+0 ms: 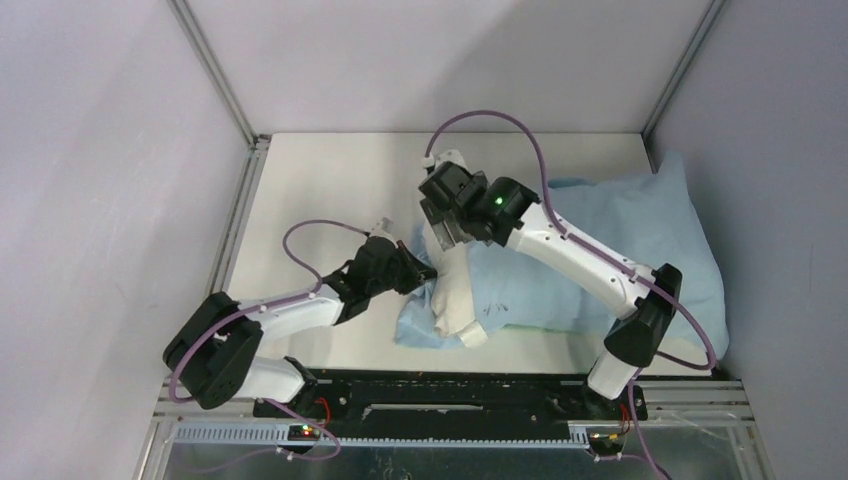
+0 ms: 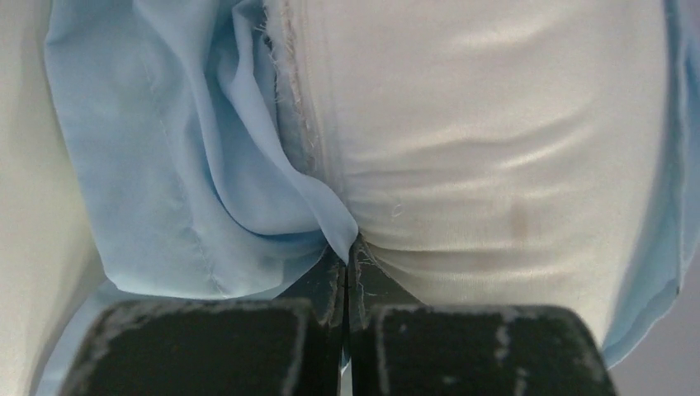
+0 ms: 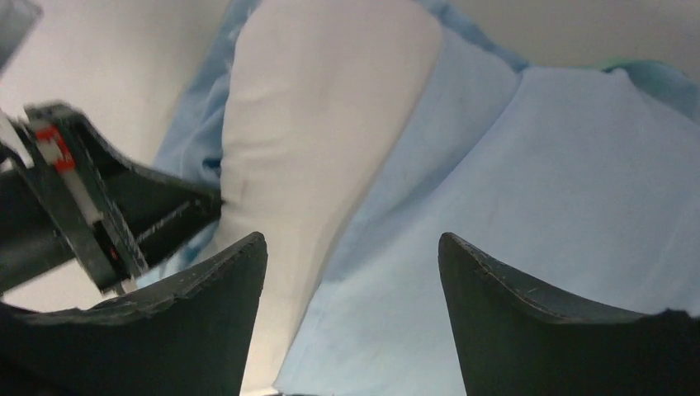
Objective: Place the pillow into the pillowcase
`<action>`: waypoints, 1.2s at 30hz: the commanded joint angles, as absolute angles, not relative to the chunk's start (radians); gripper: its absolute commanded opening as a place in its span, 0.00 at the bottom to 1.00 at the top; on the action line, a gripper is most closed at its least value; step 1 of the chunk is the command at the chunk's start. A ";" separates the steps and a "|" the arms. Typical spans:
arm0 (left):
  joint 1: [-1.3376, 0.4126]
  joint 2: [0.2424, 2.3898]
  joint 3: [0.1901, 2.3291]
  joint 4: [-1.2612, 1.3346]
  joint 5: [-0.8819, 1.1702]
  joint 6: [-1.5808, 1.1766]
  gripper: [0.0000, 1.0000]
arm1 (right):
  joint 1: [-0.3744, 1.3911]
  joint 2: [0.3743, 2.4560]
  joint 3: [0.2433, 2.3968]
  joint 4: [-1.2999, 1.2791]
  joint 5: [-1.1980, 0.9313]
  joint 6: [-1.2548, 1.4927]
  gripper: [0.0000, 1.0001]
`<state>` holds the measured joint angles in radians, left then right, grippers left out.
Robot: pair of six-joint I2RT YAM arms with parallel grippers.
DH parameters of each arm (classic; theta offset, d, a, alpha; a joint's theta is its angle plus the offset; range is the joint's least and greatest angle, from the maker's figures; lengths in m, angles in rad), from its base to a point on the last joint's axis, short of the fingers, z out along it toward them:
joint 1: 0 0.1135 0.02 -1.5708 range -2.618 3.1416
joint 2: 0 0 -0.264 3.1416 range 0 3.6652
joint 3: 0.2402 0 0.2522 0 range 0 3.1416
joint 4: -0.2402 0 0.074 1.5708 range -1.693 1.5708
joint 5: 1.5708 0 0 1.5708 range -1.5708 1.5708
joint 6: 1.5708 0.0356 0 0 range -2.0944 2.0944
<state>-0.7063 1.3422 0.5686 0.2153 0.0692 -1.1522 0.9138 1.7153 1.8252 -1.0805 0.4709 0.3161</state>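
The pillow [image 1: 452, 295] is mostly inside the pillowcase [image 1: 620, 235], which lies on the right half of the table [image 1: 330, 190]; I see only its cream left end poking out of the mouth near the middle. My left gripper [image 2: 347, 260] is pinched tight on the blue hem of the pillowcase, right against that exposed end. My right gripper [image 3: 351, 247] hovers just above the mouth, jaws spread wide with nothing between them.
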 commanded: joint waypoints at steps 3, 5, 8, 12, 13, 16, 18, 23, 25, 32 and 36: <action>-0.707 1.368 0.507 0.404 0.023 -1.197 0.00 | 0.982 1.675 1.760 -1.113 0.608 0.399 0.78; -0.706 1.381 0.490 0.431 0.027 -1.209 0.00 | 0.986 1.693 1.742 -1.137 0.653 0.419 0.78; -0.707 1.395 0.472 0.458 0.032 -1.219 0.00 | 0.974 1.712 1.714 -1.149 0.689 0.435 0.77; -0.707 1.400 0.458 0.475 0.034 -1.221 0.00 | 0.963 1.737 1.705 -1.177 0.707 0.444 0.75; -0.707 1.402 0.456 0.477 0.036 -1.220 0.00 | 0.960 1.741 1.700 -1.172 0.707 0.437 0.74; -0.707 1.414 0.452 0.484 0.038 -1.217 0.00 | 0.948 1.768 1.718 -1.169 0.748 0.425 0.74; -0.706 1.423 0.445 0.499 0.043 -1.221 0.00 | 0.927 1.798 1.751 -1.162 0.765 0.404 0.74; -0.706 1.428 0.430 0.521 0.057 -1.228 0.00 | 0.880 1.911 1.845 -1.167 0.844 0.355 0.72; -0.707 1.424 0.424 0.520 0.059 -1.223 0.00 | 0.861 1.940 1.869 -1.169 0.878 0.346 0.71; -0.706 1.438 0.409 0.547 0.075 -1.223 0.00 | 0.806 2.035 1.970 -1.139 0.883 0.280 0.52; -0.707 1.446 0.411 0.557 0.082 -1.221 0.00 | 0.801 2.088 2.028 -1.109 0.894 0.230 0.31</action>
<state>-0.7059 1.4292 0.4370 0.5369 0.0635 -1.2247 0.8108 2.0415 1.9511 -1.1442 0.8402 0.2821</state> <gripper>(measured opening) 0.003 0.384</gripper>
